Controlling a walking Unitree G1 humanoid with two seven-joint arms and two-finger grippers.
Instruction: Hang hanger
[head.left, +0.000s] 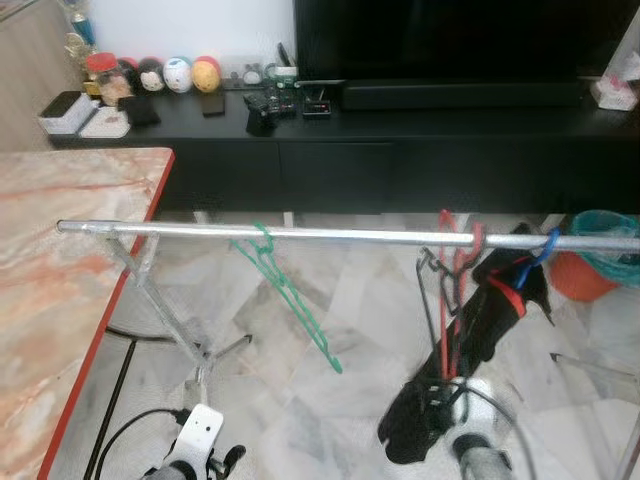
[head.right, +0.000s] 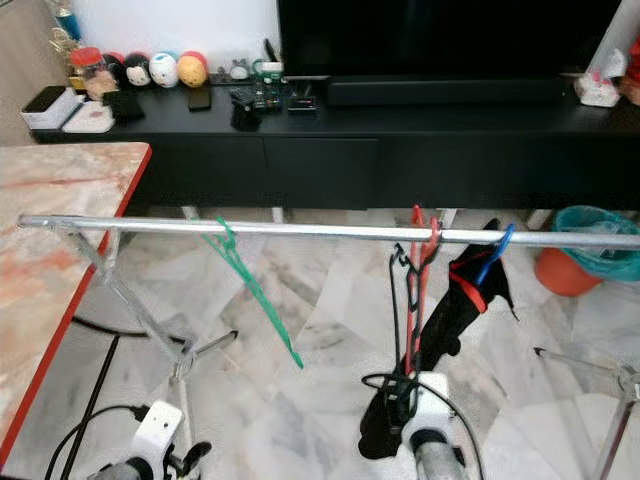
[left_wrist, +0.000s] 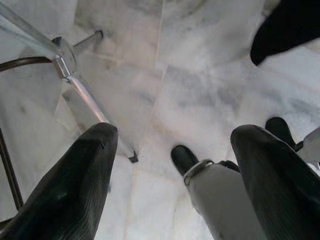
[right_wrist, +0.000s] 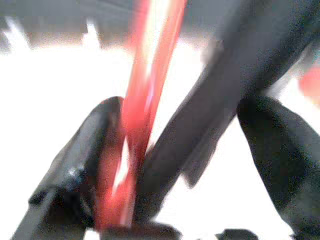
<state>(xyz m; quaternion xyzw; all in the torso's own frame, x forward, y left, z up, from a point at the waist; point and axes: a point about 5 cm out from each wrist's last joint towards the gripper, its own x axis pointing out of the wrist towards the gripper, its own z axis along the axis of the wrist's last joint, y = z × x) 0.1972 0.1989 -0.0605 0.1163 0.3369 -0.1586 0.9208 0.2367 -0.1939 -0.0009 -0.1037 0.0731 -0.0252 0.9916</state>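
The long silver metal rail (head.left: 340, 237) crosses just above the right gripper (head.right: 412, 385), whose jaws stand apart around the thin red wire hanger (head.right: 421, 270); its hook already sits over the rail. Judged from this, releasing cleanly means opening straight and backing down without snagging the black garment (head.right: 455, 310) beside the jaws. The left gripper (left_wrist: 175, 165) hangs low, jaws wide and empty. The teal-lined bin (head.right: 597, 245), off to the right jaws' outer side, has contents I cannot make out.

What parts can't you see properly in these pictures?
- Right wrist view: the red hanger is blurred, so whether the right gripper pinches it is unclear.
- Eye views: the rail runs off the right edge.
- The black garment hides the blue hanger below its hook.
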